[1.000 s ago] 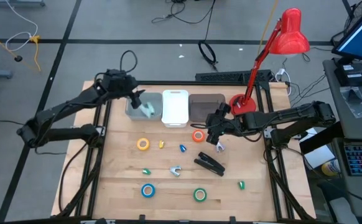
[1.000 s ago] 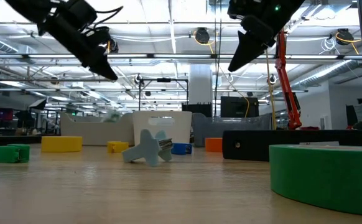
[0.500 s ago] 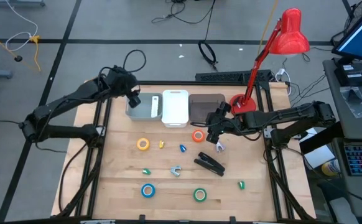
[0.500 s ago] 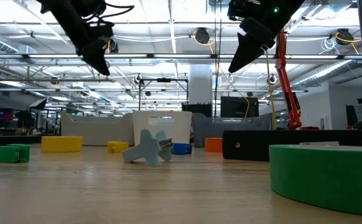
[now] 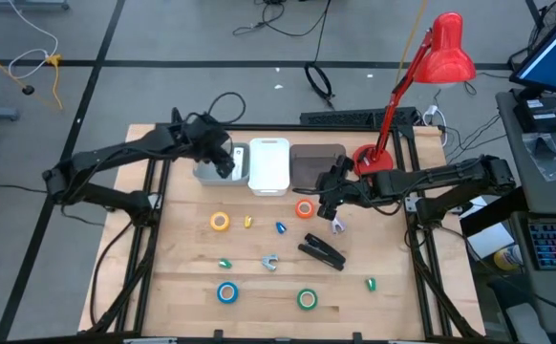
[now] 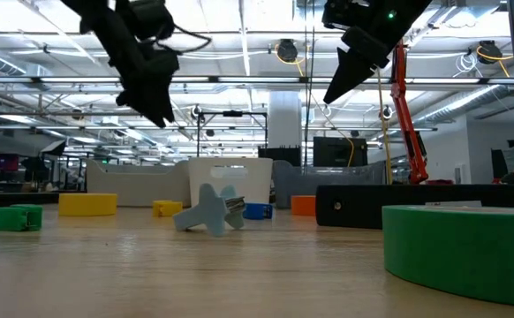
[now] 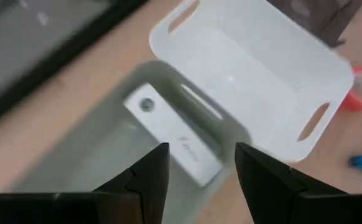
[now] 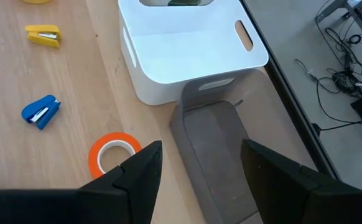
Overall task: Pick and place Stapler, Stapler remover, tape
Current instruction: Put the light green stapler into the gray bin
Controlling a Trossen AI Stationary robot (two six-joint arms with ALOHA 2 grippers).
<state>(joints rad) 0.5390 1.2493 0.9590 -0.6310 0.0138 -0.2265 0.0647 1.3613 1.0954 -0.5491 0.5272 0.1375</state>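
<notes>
Left gripper [image 5: 223, 162] poised over the pale grey-green plastic bin [image 5: 206, 170] at the far left of the bin row, fingers [image 7: 147, 180] apart with nothing between them; a small pale flat piece [image 7: 171, 142] lying inside that bin, directly beyond the fingertips. White plastic bin with handle slots [image 5: 269, 166] next in the row, touching the grey-green one; translucent brown-grey bin [image 5: 314, 165] on its other side.

Right gripper [image 5: 333, 203] raised off the wooden tabletop [image 5: 182, 277], near the front edge of the brown-grey bin and just beside the orange ring-shaped tape roll [image 5: 305, 209], fingers [image 8: 139, 173] spread wide and empty.

Long slim black desk stapler with a silvery strip [image 5: 323, 252] lying flat on the wood, just on the near side of the right gripper. Yellow tape roll [image 5: 220, 222] in front of the grey-green bin; blue tape roll [image 5: 226, 292] and green tape roll [image 5: 307, 300] near the front edge, well apart from the bins. Grey claw-shaped staple remover [image 5: 269, 262] roughly mid-table, between the yellow roll and the green one. Small yellow mini stapler [image 8: 45, 34] and small blue mini stapler [image 8: 41, 111] between the yellow and orange rolls. Red desk lamp [image 5: 421, 81] standing at the far right corner.
</notes>
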